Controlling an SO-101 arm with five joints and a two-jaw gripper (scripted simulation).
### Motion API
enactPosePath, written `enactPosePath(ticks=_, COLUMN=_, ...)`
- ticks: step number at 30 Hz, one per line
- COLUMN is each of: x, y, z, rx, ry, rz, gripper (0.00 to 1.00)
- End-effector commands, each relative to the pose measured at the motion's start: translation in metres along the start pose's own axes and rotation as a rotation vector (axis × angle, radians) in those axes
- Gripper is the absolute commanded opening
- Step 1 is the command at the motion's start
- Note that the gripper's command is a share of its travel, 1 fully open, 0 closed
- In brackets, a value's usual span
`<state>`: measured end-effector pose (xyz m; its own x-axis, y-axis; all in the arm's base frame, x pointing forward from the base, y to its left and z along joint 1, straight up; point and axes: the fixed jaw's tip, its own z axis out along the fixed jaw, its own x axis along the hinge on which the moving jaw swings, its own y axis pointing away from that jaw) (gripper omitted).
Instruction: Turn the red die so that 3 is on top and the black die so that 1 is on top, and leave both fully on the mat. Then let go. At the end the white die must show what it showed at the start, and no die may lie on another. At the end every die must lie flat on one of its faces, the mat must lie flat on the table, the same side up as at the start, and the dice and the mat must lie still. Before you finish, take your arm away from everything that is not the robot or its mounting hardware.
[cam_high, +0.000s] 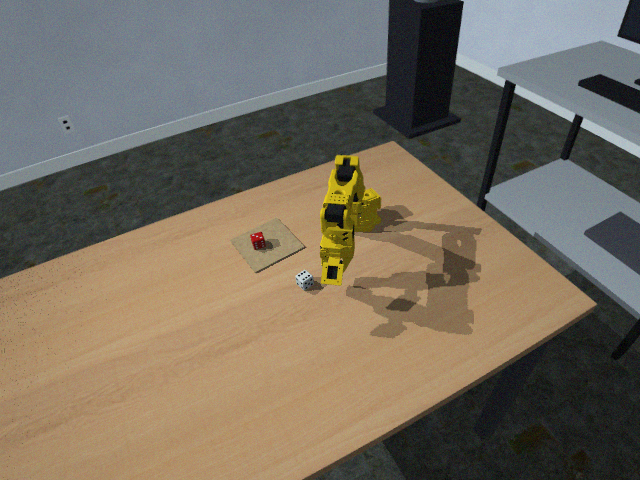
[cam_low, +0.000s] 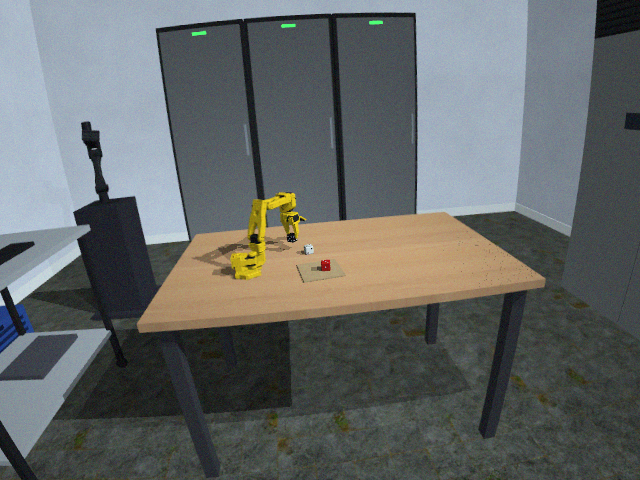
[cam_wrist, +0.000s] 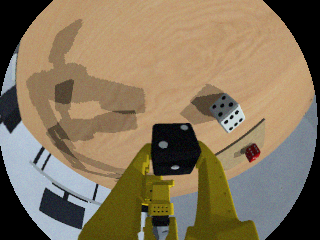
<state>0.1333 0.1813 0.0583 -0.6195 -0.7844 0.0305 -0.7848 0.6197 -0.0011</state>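
Observation:
My gripper (cam_wrist: 176, 160) is shut on the black die (cam_wrist: 175, 148) and holds it above the table, off the mat. In the exterior view the black die (cam_low: 291, 237) shows at the fingertips, lifted clear of the wood. The arm (cam_high: 338, 227) hides the held die in the top view. The red die (cam_high: 257, 240) lies flat on the tan mat (cam_high: 267, 244); it also shows in the wrist view (cam_wrist: 252, 154). The white die (cam_high: 303, 279) lies flat on the table just beside the mat's near corner, close to my gripper; it also shows in the wrist view (cam_wrist: 227, 112).
The arm's base (cam_low: 247, 263) stands on the table beside the mat. A dark pedestal (cam_high: 421, 62) and grey shelving (cam_high: 568, 155) stand off the table's far side.

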Motion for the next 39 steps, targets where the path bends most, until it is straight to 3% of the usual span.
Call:
enactPosePath(ticks=1, x=-0.006, y=-0.002, z=-0.014, rx=-0.001, ry=-0.072, rz=0.02, gripper=0.0)
enactPosePath(ticks=5, x=-0.005, y=-0.016, z=-0.014, rx=-0.001, ry=-0.072, rz=0.079, gripper=0.0)
enactPosePath(ticks=10, x=0.0, y=-0.047, z=-0.013, rx=0.0, ry=-0.072, rz=0.217, gripper=0.0)
enactPosePath(ticks=12, x=0.0, y=-0.047, z=-0.013, rx=0.0, ry=-0.072, rz=0.217, gripper=0.0)
enactPosePath(ticks=14, x=0.004, y=-0.063, z=-0.012, rx=0.0, ry=-0.072, rz=0.29, gripper=0.0)
enactPosePath(ticks=19, x=0.023, y=-0.106, z=-0.011, rx=0.001, ry=-0.071, rz=0.496, gripper=0.0)
enactPosePath(ticks=27, x=0.068, y=-0.161, z=-0.007, rx=0.003, ry=-0.068, rz=0.818, gripper=0.0)
enactPosePath(ticks=29, x=0.068, y=-0.161, z=-0.007, rx=0.003, ry=-0.068, rz=0.818, gripper=0.0)
enactPosePath(ticks=34, x=0.091, y=-0.179, z=-0.005, rx=0.004, ry=-0.066, rz=0.956, gripper=0.0)
enactPosePath(ticks=39, x=0.104, y=-0.187, z=-0.005, rx=0.004, ry=-0.066, rz=1.023, gripper=0.0)
